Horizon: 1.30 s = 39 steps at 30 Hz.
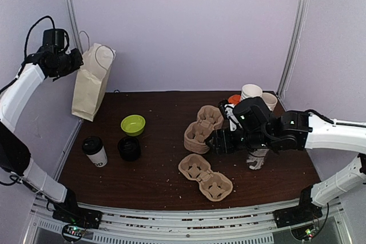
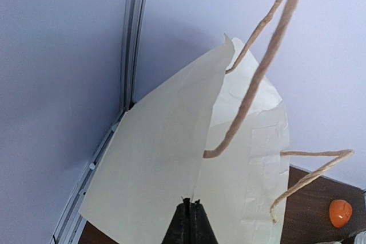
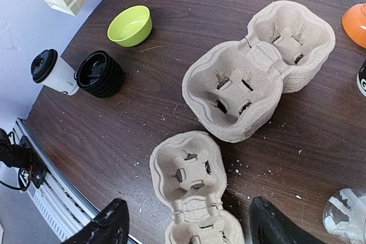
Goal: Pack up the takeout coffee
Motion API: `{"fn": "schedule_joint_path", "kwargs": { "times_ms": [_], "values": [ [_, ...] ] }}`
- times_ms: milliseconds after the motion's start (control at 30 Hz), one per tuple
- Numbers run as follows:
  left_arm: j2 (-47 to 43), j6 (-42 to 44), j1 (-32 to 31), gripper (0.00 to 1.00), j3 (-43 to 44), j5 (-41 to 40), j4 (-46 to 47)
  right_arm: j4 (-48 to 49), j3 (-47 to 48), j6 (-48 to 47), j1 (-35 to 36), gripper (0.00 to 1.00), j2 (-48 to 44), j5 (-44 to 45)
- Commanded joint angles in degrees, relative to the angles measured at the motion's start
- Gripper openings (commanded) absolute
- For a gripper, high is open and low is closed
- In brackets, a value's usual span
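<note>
- Paper cup: likely light, squashy, could spill. Grab its middle, gently.
- Left gripper pinches the bag.
- Right gripper wide apart, empty, far from cup.

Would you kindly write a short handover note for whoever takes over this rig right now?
Left gripper: shut on the top edge of the paper bag, holding it up at the table's far left corner.
Right gripper: open and empty, hovering over the loose cup carrier near the front edge.
Takeout coffee: upright with its lid on, at the left side beside the stack of black lids; nothing touches it.
Done: the bag is gripped.
Left: the coffee is not yet in a carrier or the bag, so the packing itself remains.
</note>
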Motion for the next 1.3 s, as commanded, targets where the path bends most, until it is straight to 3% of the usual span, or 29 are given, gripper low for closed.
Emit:
{"fn": "schedule_joint_path", "kwargs": {
  "times_ms": [0, 133, 233, 567, 900, 1067, 1267],
  "values": [
    [-7.0, 0.8, 0.2, 0.0, 2.5, 5.0, 3.2, -1.1, 1.8, -2.2, -0.6, 0.74, -1.1, 2.2],
    [-12.4, 0.9, -0.2, 0.0, 0.2, 13.5, 4.3, -1.9, 3.7, -4.4, -0.9, 0.74, -1.1, 2.6],
    [-17.6, 1.0, -0.6, 0.0, -4.2, 24.7, 8.8, -2.2, 5.0, -6.7, -0.9, 0.74, -1.9, 2.9],
    [-31.0, 2.5, -9.6, 0.0, -16.6, 44.5, 16.0, -6.1, 2.8, -14.7, -0.9, 0.74, -8.1, -1.5],
    [-37.8, 2.3, -14.7, 0.0, -30.5, 49.2, 17.9, 0.3, -12.6, -2.7, -0.2, 0.73, -13.0, -7.4],
    [-37.7, 1.4, -17.5, 0.0, -33.8, 47.9, 18.6, 2.1, -15.6, 2.6, 1.9, 0.73, -7.7, -10.3],
    [-38.8, 2.1, -17.8, 0.0, -33.9, 47.4, 18.4, 3.0, -12.6, 3.0, 5.4, 0.74, -0.5, -9.6]
  ]
}}
